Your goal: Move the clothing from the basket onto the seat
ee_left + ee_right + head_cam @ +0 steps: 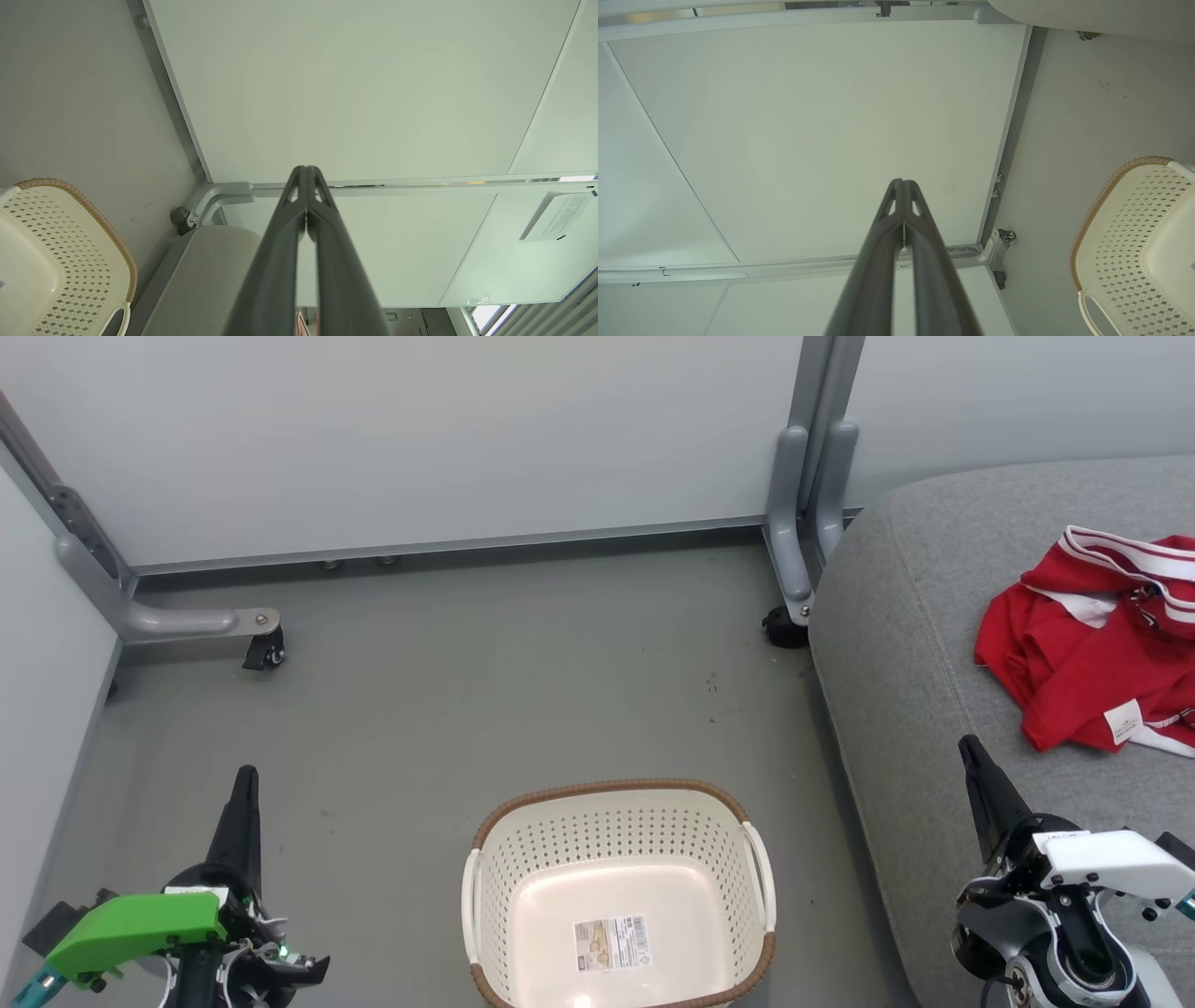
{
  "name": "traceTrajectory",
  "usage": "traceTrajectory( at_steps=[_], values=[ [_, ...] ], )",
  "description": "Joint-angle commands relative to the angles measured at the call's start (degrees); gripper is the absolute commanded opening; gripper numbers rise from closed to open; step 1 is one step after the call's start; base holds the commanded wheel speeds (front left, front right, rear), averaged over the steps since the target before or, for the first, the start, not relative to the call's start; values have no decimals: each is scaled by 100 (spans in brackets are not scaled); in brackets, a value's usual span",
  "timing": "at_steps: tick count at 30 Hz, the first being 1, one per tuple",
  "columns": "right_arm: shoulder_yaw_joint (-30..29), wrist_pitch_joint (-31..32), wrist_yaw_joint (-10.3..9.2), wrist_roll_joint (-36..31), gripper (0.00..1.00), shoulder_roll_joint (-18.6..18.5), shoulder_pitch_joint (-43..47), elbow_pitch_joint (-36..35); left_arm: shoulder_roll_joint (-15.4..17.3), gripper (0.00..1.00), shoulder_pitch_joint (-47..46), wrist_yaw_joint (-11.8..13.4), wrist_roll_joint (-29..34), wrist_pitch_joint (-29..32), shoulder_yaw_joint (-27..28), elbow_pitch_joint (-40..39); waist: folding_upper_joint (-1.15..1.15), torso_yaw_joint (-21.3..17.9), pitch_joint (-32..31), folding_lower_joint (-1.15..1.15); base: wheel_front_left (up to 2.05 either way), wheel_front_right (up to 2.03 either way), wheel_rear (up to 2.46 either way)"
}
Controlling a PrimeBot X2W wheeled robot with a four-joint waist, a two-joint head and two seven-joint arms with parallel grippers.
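Note:
The cream basket (523, 859) stands on the floor at the bottom centre, with just a label sticker on its bottom. Red clothing (1092, 658) with white stripe trim and a white tag lies crumpled on the grey seat (934, 644) at the right. My left gripper (246, 777) is at the lower left, fingers tip to tip, shut on nothing. My right gripper (967, 745) rises at the lower right over the seat's front, also shut and empty. The wrist views show each pair of fingers (306, 173) (901, 184) pressed together, and the basket (70, 261) (1125, 242) off to one side.
Pale partition panels (420, 439) on grey metal frames close off the back and left. Their caster feet (264, 653) (784, 627) rest on the grey floor (523, 681). The seat's rounded edge runs down the right of the basket.

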Motion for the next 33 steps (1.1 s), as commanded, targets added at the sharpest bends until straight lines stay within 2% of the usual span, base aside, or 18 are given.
traceTrajectory(
  at_steps=[1,33],
  values=[
    [-14,22,2,8,0,-5,-39,12,1,0,-51,-26,-18,24,12,7,0,0,0,0,0,0,0],
    [-85,83,2,-60,0,51,-45,17,4,0,-51,-20,-17,24,12,7,0,0,0,0,0,0,0]
  ],
)
